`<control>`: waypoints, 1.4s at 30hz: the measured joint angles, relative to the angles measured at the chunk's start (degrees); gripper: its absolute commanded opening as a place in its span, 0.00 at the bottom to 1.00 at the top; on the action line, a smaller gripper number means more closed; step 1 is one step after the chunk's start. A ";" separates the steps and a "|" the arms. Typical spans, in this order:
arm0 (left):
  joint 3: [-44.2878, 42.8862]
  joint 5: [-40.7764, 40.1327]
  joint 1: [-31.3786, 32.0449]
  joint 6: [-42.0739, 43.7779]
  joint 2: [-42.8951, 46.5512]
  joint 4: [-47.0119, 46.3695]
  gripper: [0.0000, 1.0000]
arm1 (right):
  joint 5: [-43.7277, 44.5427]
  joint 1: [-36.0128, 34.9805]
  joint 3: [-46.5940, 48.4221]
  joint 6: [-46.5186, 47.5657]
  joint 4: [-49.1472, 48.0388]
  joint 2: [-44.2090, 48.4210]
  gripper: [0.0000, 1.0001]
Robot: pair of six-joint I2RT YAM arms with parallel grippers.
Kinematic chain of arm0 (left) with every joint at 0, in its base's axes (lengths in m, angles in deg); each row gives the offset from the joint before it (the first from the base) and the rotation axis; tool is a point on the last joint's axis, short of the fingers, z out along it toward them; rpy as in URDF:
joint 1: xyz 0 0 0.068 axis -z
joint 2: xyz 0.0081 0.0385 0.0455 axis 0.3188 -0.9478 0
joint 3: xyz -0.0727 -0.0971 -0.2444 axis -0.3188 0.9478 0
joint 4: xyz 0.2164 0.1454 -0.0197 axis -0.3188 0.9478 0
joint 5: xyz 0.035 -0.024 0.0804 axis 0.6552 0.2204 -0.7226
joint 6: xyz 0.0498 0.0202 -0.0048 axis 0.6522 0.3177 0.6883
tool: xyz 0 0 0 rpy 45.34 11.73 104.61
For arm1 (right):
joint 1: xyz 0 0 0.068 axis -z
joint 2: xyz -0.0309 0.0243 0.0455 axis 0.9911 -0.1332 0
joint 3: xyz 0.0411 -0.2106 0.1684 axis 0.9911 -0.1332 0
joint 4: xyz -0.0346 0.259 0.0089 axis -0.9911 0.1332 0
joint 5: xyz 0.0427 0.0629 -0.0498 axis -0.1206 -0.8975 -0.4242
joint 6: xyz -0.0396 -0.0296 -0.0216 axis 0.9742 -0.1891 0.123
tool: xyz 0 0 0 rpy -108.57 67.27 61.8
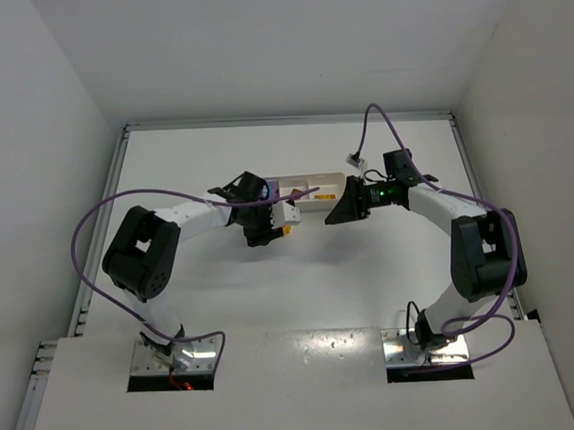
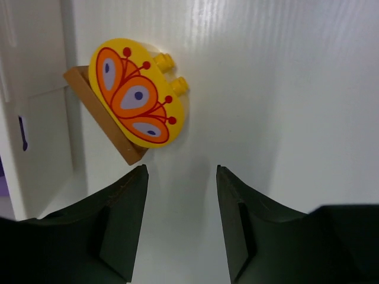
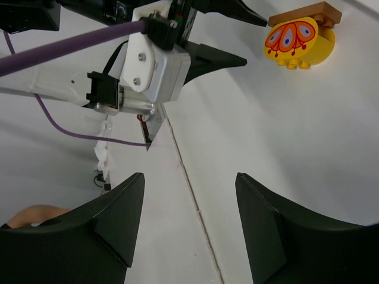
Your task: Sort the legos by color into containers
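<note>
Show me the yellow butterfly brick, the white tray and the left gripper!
Yellow brick [image 2: 137, 94]: left wrist view, on its painted face.
White tray [image 1: 315, 202]: top view, on its near wall.
Left gripper [image 2: 180, 177]: left wrist view, midway between its fingertips.

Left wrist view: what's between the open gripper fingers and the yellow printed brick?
Only bare white table. In the left wrist view the left gripper is open short of the yellow printed brick, with nothing lying in that stretch.

White table [image 1: 346, 279], tray [image 1: 316, 188], yellow lego [image 2: 137, 94] beside it
</note>
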 measured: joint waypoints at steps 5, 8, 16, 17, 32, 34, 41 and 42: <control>-0.04 -2.29 -0.02 -1.29 -0.74 -1.77 0.56 | 0.02 0.00 0.00 0.02 0.13 0.00 0.64; -0.20 -2.91 -0.02 -1.84 -0.87 -2.40 0.66 | 0.02 0.00 0.00 0.02 0.13 0.00 0.64; -4.00 0.09 -0.02 -5.53 -4.20 -2.21 0.75 | 0.07 0.00 0.00 0.28 0.63 0.00 0.64; -4.66 0.57 -0.02 -6.19 -4.61 -2.23 0.75 | 0.07 0.00 0.00 0.33 0.63 0.00 0.64; -8.98 2.38 1.55 -16.02 -10.45 -2.84 0.61 | 0.39 0.00 0.00 1.01 1.11 0.00 0.65; -8.98 2.51 1.88 -16.65 -10.51 -3.08 0.60 | 0.50 0.00 0.00 1.07 1.27 0.00 0.65; -9.01 2.67 1.95 -19.71 -10.82 -4.76 0.43 | 0.59 0.00 0.00 1.11 1.49 0.00 0.65; -9.01 2.64 1.95 -20.11 -10.84 -5.07 0.39 | 0.63 0.00 0.00 1.11 1.49 0.00 0.65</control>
